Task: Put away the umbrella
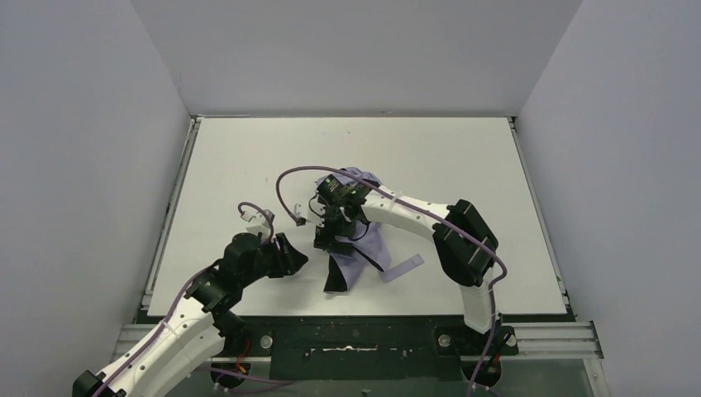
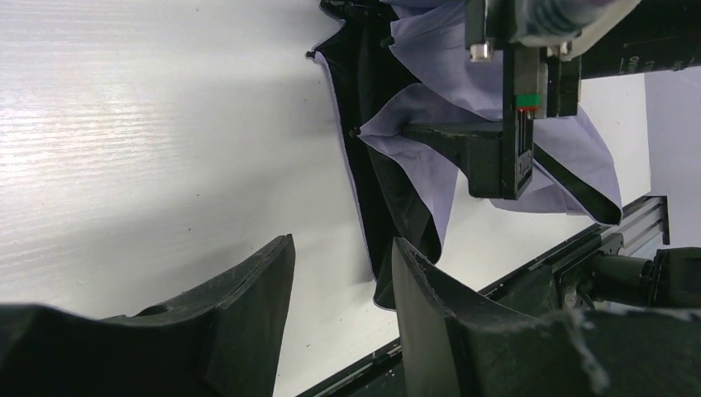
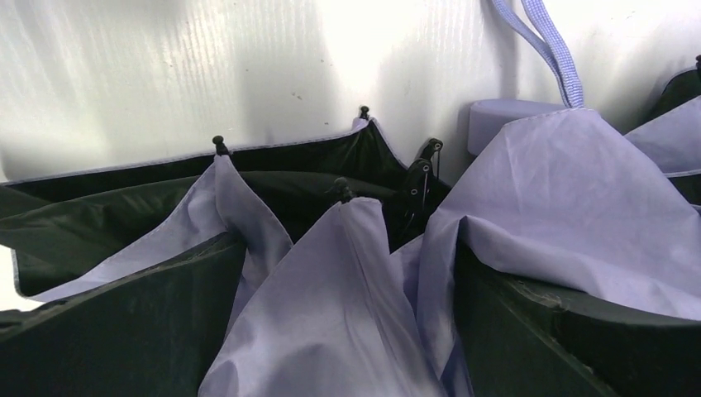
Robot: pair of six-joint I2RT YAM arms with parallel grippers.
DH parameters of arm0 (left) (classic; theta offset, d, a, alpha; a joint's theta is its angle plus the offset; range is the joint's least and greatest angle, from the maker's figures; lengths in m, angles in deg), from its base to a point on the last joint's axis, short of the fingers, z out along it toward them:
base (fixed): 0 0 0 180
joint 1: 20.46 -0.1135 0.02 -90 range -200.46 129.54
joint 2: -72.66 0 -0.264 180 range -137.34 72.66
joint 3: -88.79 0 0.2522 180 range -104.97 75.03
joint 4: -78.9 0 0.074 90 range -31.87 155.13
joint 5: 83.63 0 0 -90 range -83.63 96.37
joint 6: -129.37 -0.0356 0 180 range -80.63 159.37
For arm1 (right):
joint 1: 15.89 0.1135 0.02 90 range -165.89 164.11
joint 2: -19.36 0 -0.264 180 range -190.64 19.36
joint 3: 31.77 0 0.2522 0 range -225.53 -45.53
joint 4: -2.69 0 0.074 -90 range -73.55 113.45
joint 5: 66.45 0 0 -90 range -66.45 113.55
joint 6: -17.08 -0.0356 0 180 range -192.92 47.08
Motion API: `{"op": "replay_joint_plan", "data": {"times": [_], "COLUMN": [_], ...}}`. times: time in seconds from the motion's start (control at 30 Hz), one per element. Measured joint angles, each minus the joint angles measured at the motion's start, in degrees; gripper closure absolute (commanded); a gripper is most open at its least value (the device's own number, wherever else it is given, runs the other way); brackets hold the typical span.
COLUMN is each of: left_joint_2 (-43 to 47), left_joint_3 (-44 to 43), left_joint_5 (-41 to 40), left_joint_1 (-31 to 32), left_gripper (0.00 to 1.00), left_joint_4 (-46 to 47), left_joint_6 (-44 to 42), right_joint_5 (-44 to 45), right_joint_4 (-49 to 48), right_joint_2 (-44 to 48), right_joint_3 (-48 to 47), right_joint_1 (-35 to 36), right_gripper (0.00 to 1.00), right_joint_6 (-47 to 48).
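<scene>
The umbrella (image 1: 360, 263) lies half-collapsed on the table (image 1: 248, 157), close to the arms, its cloth in loose folds. The right claw (image 3: 347, 248) straddles a bunch of cloth, fingers wide apart, gripping nothing. The left claw (image 2: 343, 241) sits beside it, parted and empty. A squeeze here might catch only cloth, or snag a rib tip (image 3: 219, 142).
</scene>
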Motion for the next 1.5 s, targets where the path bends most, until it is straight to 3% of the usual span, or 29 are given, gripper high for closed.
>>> {"op": "replay_joint_plan", "data": {"times": [0.07,0.27,0.4,0.47,0.6,0.7,0.9,1.5], "left_joint_2": [0.0,0.5,0.1,-0.9,-4.3,-8.0,-15.3,-26.6], "left_joint_3": [0.0,0.6,1.2,1.3,1.4,1.2,-1.8,-7.7], "left_joint_5": [0.0,0.5,2.1,3.5,6.3,7.6,7.4,-8.3], "left_joint_1": [0.0,0.0,0.0,0.0,0.9,3.1,8.3,21.0], "left_gripper": [0.56,0.55,0.52,0.49,0.31,0.22,0.17,0.15], "left_joint_4": [0.0,0.3,1.6,3.1,7.0,8.9,9.2,10.8], "left_joint_6": [0.0,0.0,-0.1,-0.4,-2.2,-4.9,-10.4,-28.8], "right_joint_5": [0.0,0.0,-0.9,-1.9,-5.0,-8.0,-12.4,-21.0], "right_joint_4": [-0.5,-3.2,-3.9,-3.7,-2.8,-1.8,1.6,6.0], "right_joint_2": [-0.4,-1.0,-1.0,-1.2,-3.3,-5.5,-9.4,-11.1], "right_joint_3": [0.0,0.6,0.6,0.4,-1.7,-3.9,-9.6,-11.8], "right_joint_1": [-0.3,-2.5,-4.5,-5.3,-7.0,-8.9,-12.3,-16.5], "right_gripper": [0.14,0.45,0.58,0.66,0.79,0.83,0.87,0.9], "right_joint_6": [-0.1,-1.5,-2.9,-3.5,-4.7,-6.1,-8.9,-12.2]}}
